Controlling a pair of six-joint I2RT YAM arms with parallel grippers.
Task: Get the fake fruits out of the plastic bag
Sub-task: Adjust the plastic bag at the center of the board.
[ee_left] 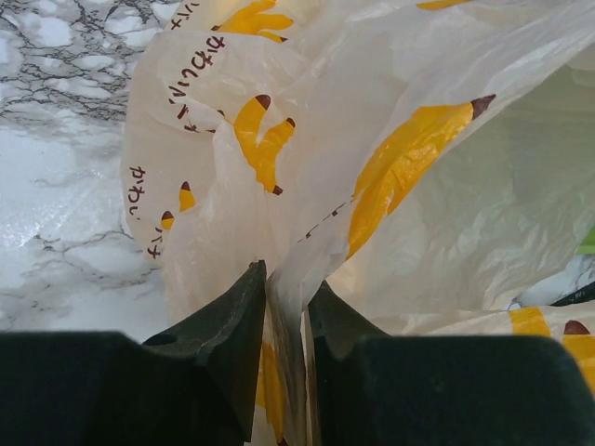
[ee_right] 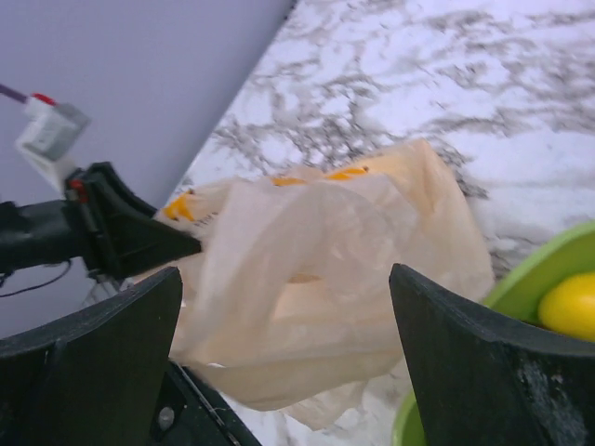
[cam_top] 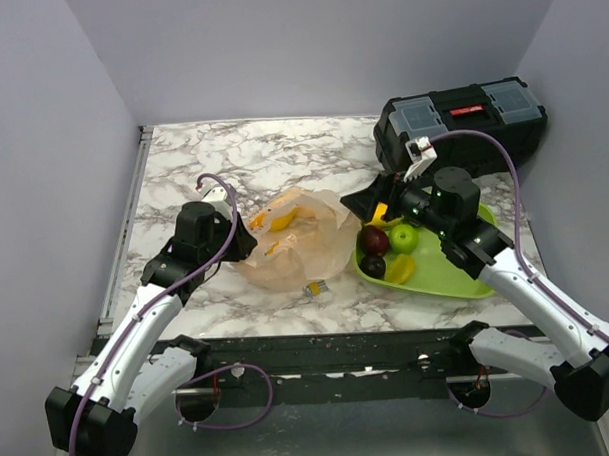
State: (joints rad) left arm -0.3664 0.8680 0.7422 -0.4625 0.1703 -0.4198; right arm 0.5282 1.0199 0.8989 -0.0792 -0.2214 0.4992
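Observation:
The peach-orange plastic bag lies crumpled on the marble table, left of the lime-green tray. My left gripper is shut on a fold at the bag's left edge; the left wrist view shows the jaws pinching the film. My right gripper is open and empty at the bag's right end, its jaws spread wide short of the bag. In the tray lie a green apple, a yellow fruit and two dark round fruits. A yellow fruit also shows in the right wrist view.
A black toolbox stands at the back right, close behind the right arm. A small yellow-and-grey clip lies just in front of the bag. The left gripper shows in the right wrist view. Grey walls enclose the table.

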